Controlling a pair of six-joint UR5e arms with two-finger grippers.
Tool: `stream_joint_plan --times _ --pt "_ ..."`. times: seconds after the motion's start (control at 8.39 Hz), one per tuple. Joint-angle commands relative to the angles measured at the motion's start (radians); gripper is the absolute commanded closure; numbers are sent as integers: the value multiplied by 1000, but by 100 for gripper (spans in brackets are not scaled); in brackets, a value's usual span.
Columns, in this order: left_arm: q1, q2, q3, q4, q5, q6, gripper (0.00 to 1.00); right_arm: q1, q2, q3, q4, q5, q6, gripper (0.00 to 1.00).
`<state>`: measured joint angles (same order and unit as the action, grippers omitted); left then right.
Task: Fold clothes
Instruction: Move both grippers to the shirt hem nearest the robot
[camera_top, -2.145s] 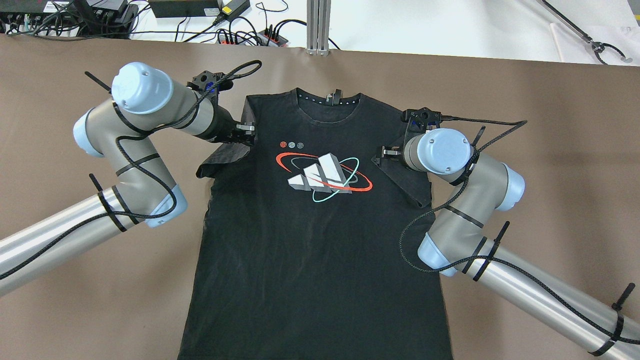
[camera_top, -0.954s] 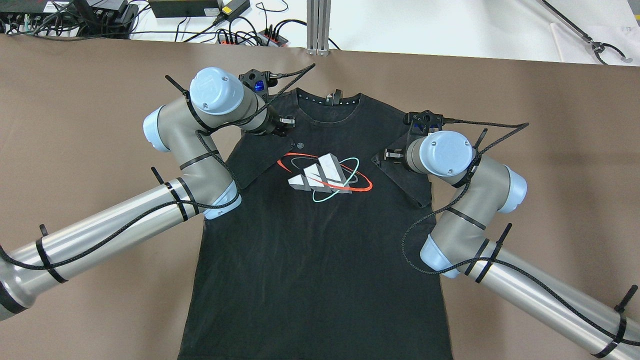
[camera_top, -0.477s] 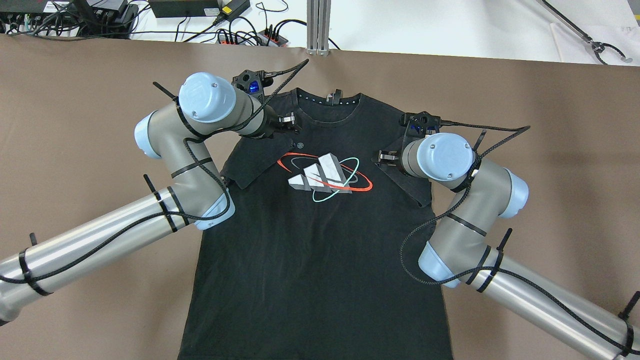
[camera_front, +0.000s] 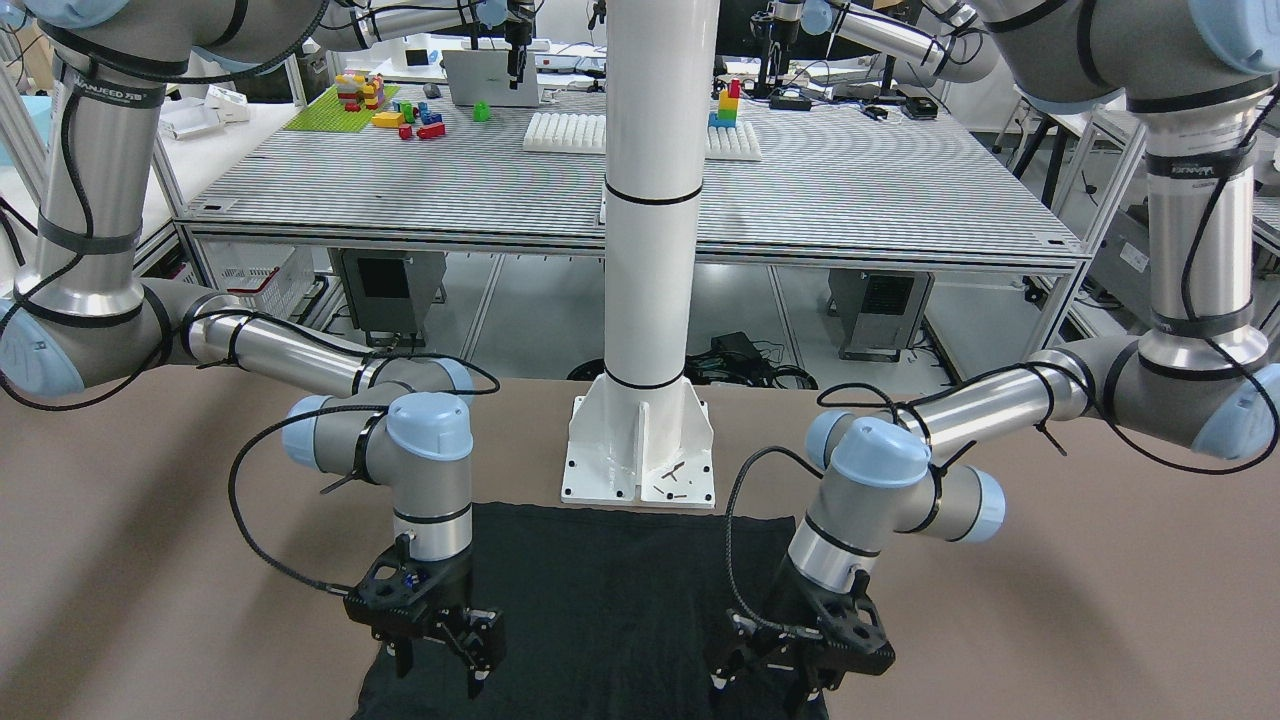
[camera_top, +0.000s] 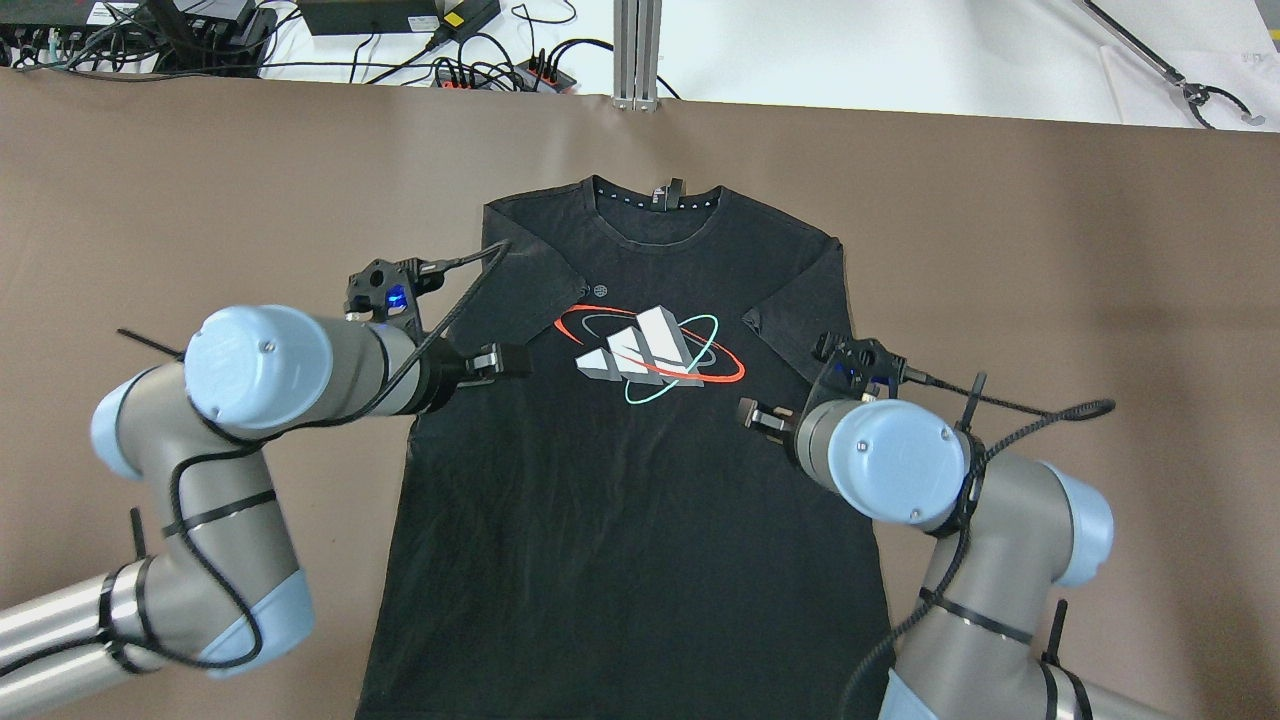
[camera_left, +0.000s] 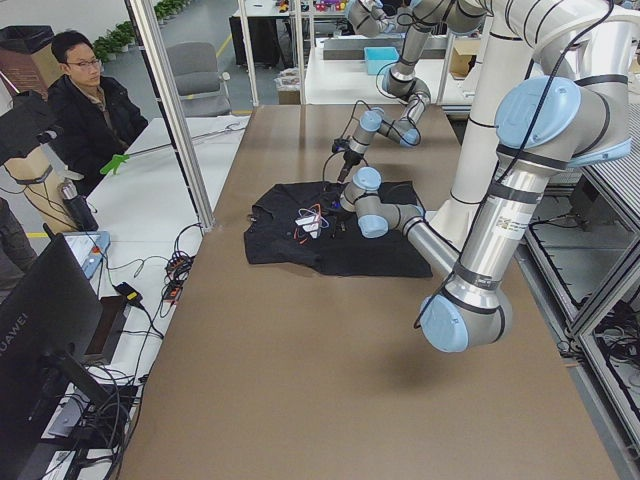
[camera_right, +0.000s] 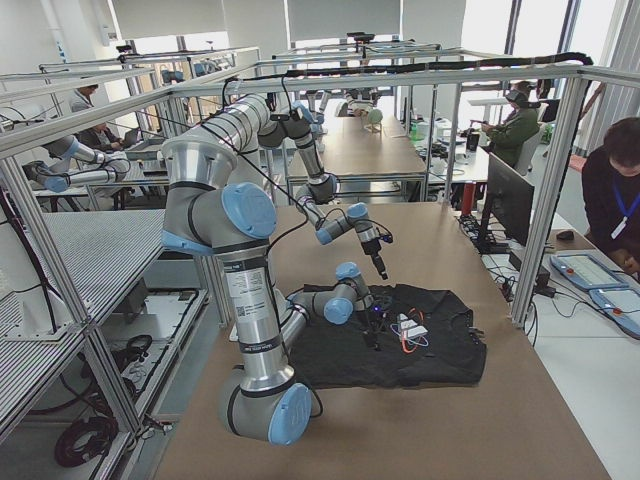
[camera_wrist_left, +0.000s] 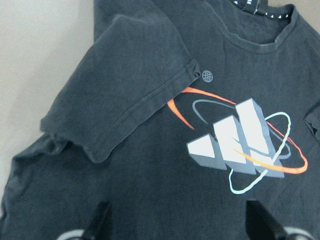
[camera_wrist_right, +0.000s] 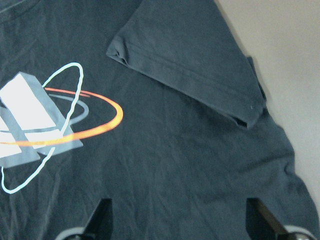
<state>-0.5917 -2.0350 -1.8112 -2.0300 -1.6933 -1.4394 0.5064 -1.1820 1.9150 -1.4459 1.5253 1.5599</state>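
Note:
The clothes are a black T-shirt (camera_top: 640, 500) with a white, red and teal logo, lying flat and face up on the brown table. Both sleeves lie folded inward: the left sleeve (camera_wrist_left: 125, 95) beside the logo, the right sleeve (camera_wrist_right: 195, 65) on the other side. My left gripper (camera_top: 505, 360) hovers open over the shirt's left chest, nothing between its fingers (camera_wrist_left: 101, 220). My right gripper (camera_top: 750, 413) hangs open below the right sleeve, also holding nothing. The front-facing view shows both grippers above the shirt (camera_front: 600, 600), left (camera_front: 790, 680) and right (camera_front: 440, 660).
The white post's base plate (camera_front: 640, 450) stands just behind the shirt's hem. Cables and power strips (camera_top: 480, 70) and an aluminium post (camera_top: 636, 50) line the far table edge. A person (camera_left: 90, 100) sits beyond that edge. Bare brown table flanks the shirt.
My left gripper carried the left sleeve inward over the chest, let it go, and drew back toward the robot. My right gripper also withdrew from the folded right sleeve.

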Motion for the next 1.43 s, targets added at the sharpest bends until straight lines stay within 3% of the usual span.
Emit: stream_joint_plan --times 0.0,0.24,0.48,0.83,1.31 --pt "137 163 -206 86 122 -119 6 -197 -108 158 -132 -36 317 12" --pt "141 173 -230 144 116 -182 7 -384 -230 253 -201 -135 489 19" --pt "170 174 -232 162 119 -193 7 -507 -335 300 -205 -184 532 24" --pt "197 173 -269 212 138 -237 7 -594 -393 302 -202 -250 595 29" --pt "202 164 -286 260 138 -236 7 -600 -419 289 -200 -252 592 35"
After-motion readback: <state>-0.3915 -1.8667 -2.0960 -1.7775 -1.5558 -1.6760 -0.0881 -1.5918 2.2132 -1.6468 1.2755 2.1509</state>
